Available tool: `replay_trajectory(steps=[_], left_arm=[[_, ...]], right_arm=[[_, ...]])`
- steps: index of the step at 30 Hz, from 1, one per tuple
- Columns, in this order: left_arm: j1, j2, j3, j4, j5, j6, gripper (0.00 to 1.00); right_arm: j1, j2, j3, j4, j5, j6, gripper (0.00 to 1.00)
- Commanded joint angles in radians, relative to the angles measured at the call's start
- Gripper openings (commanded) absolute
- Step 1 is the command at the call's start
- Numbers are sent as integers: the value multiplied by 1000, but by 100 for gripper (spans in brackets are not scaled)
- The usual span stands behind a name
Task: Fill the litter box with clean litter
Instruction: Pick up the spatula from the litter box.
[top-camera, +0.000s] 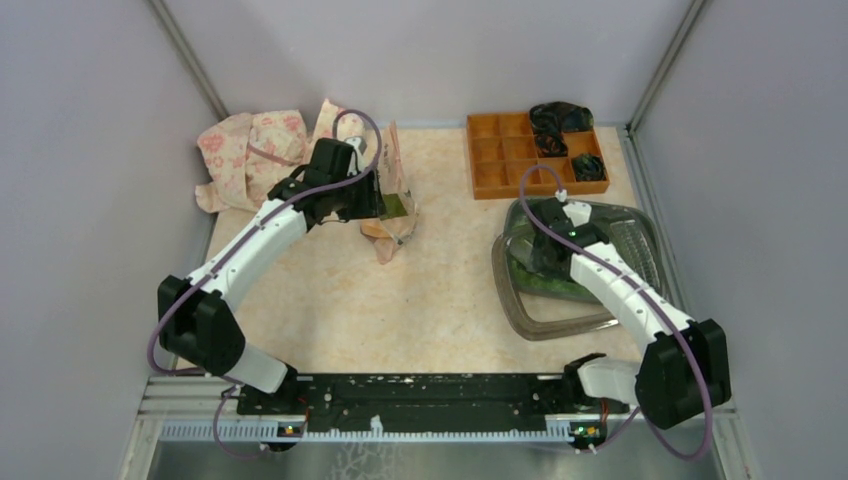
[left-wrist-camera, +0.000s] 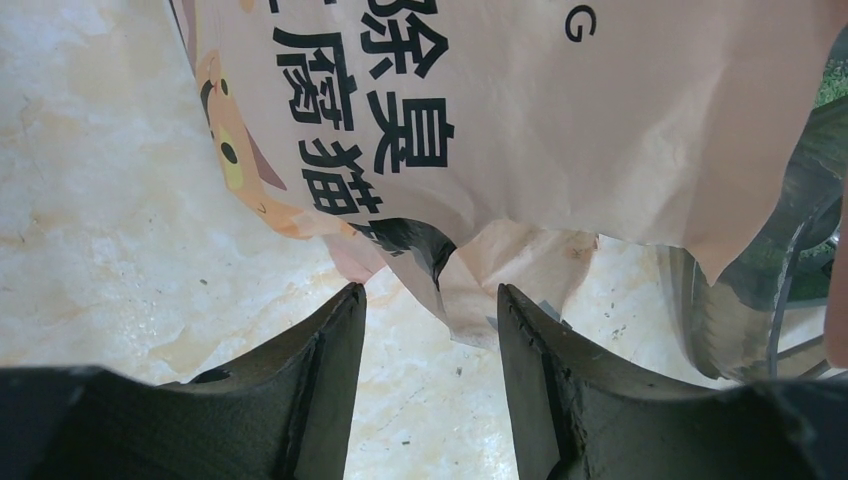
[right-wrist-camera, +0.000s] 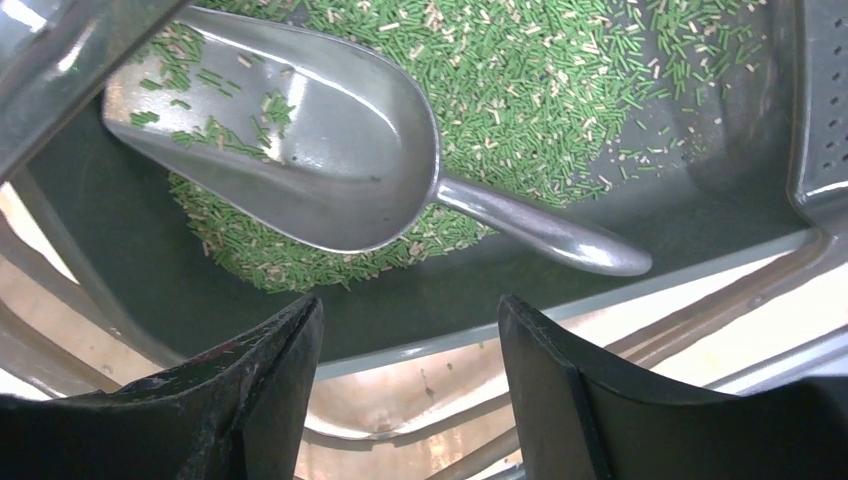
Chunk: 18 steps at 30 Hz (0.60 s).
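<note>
The litter box (top-camera: 545, 325), a dark grey-green tray, stands at the right of the table. Clean litter (right-wrist-camera: 520, 90), light-green granules, covers part of its floor (right-wrist-camera: 700, 205). A grey scoop (right-wrist-camera: 330, 150) lies on the granules with a few in its bowl. My right gripper (right-wrist-camera: 410, 305) hovers open over the tray's near rim, a little short of the scoop's handle, with nothing between the fingers. My left gripper (left-wrist-camera: 430, 295) is open at the pink printed bag (left-wrist-camera: 520, 110), whose lower corner hangs just past the fingertips. In the top view the left gripper (top-camera: 385, 200) sits against that bag (top-camera: 400, 215).
An orange compartment tray (top-camera: 500, 150) with dark items stands behind the litter box. Crumpled pink patterned bags (top-camera: 250, 150) lie at the back left. A perforated grey panel (top-camera: 635, 250) sits on the litter box's right side. Grey walls close in the table.
</note>
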Motion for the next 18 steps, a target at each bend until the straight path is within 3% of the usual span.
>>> replay_trajectory(steps=[1,3,9,12,16,18], left_arm=[[9,-28,13,16,33,20,58],[11,-25,7,21,41,21,57],[15,-21,-5,32,59,23,57],[19,-19,-5,34,64,27,58],[20,-15,3,35,71,28,58],[21,-6,12,36,75,28,58]], right_arm=[[-8,-38,-2,-30,64,20,66],[-12,-31,12,-46,93,12,70],[-49,37,79,22,-49,-175,75],[-49,96,161,6,-44,-327,77],[-50,60,118,75,14,-542,80],[-78,51,104,94,-40,-598,80]])
